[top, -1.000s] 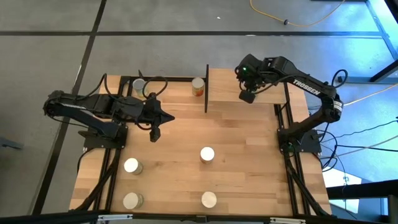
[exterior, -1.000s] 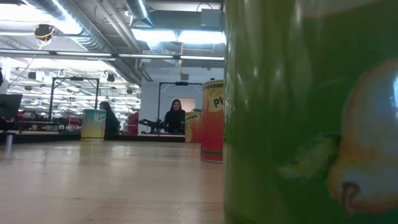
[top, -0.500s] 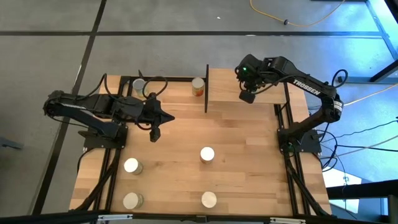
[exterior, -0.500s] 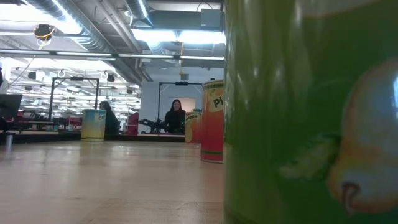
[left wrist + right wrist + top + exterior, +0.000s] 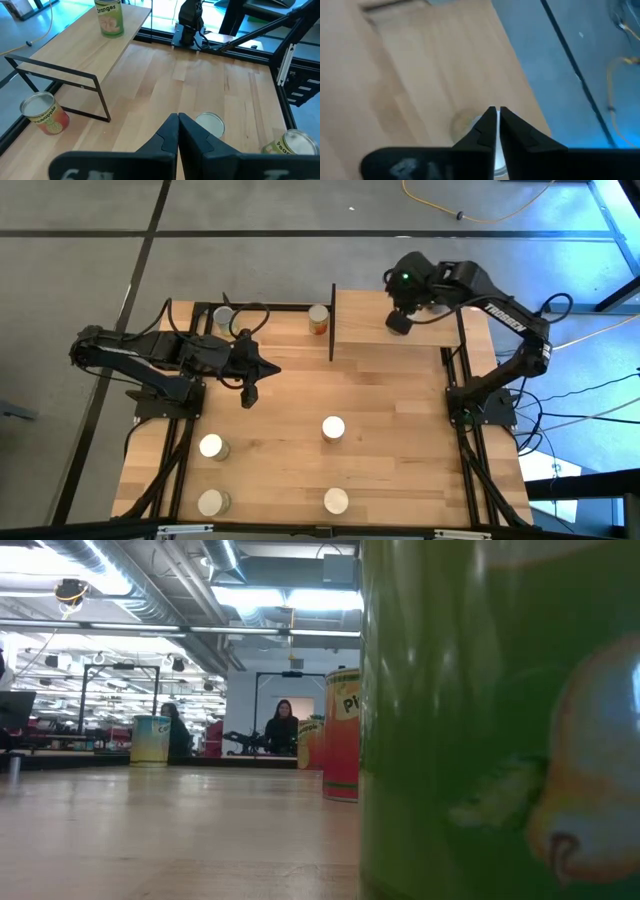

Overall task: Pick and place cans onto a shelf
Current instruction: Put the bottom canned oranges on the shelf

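Smooth butcher-block tabletop bearing upright cylindrical tins with shiny round lids, axes vertical. Light-wood shelf with thin black frame carries an orange-labelled tin. Left gripper and right gripper: fingers pressed together, empty.

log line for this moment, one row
left claw: shut, empty, mid-table | right claw: shut, empty, over shelf | Oranges can: on shelf | four cans on tabletop front
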### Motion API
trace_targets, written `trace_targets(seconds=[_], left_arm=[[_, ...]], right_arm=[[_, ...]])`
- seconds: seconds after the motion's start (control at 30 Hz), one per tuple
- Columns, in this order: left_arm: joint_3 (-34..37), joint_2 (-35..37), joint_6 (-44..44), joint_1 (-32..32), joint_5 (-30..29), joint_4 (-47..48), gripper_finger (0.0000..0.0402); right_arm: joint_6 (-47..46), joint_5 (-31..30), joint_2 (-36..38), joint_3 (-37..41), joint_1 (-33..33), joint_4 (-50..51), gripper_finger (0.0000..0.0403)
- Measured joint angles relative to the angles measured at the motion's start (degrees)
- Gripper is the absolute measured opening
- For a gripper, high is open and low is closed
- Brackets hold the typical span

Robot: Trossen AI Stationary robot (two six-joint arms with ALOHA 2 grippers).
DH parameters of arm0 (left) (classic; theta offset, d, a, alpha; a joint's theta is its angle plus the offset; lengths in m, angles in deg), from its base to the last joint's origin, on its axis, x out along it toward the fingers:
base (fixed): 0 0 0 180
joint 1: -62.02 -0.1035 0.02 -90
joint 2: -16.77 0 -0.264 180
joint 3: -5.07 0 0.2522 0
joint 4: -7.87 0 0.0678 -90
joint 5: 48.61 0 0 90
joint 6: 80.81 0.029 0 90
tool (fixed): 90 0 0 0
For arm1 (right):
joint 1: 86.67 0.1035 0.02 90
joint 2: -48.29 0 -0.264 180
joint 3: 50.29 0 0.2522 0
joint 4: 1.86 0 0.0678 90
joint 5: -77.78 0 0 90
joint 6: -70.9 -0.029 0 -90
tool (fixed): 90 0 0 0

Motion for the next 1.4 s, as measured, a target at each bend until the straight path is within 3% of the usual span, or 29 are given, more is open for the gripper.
trace_targets(seconds=[0.27, 0.37, 0.5, 0.67, 0.77, 0.97, 1.07, 1.4], left_arm=[[0.00, 0.00, 0.16, -0.02, -1.49, 0.36, 0.0000], [0.00, 0.00, -0.07, 0.00, -1.53, 1.46, 0.0000], [0.00, 0.00, -0.10, 0.00, -5.56, 2.45, 0.0000], [0.00, 0.00, -0.03, -0.14, -10.03, 2.77, 0.0000], [0.00, 0.00, 1.29, -0.54, -10.46, 2.79, 0.0000], [0.00, 0.00, 3.21, -1.72, -10.65, 2.77, 0.0000], [0.00, 0.00, 2.97, -3.15, -12.24, 2.76, 0.0000], [0.00, 0.00, 1.43, -7.77, -13.16, 2.75, 0.0000]], right_arm=[[5.13, 10.78, 0.03, -5.46, 5.07, 12.54, 0.0003], [5.12, 12.95, 0.45, -3.35, 6.57, 12.58, 0.0003], [7.13, 21.94, 0.70, 0.22, 7.99, 12.80, 0.0002], [4.92, 15.58, 0.66, 6.51, 8.91, 9.48, 0.0002], [4.46, 14.12, 0.66, 10.65, 8.57, 5.04, 0.0002], [3.11, 4.88, 0.63, 16.85, 7.85, 1.85, 0.0001], [1.67, -0.62, 0.63, 18.29, 7.08, 1.64, 0.0001], [2.64, -7.88, 0.63, 18.57, 1.76, -1.27, 0.0000]])
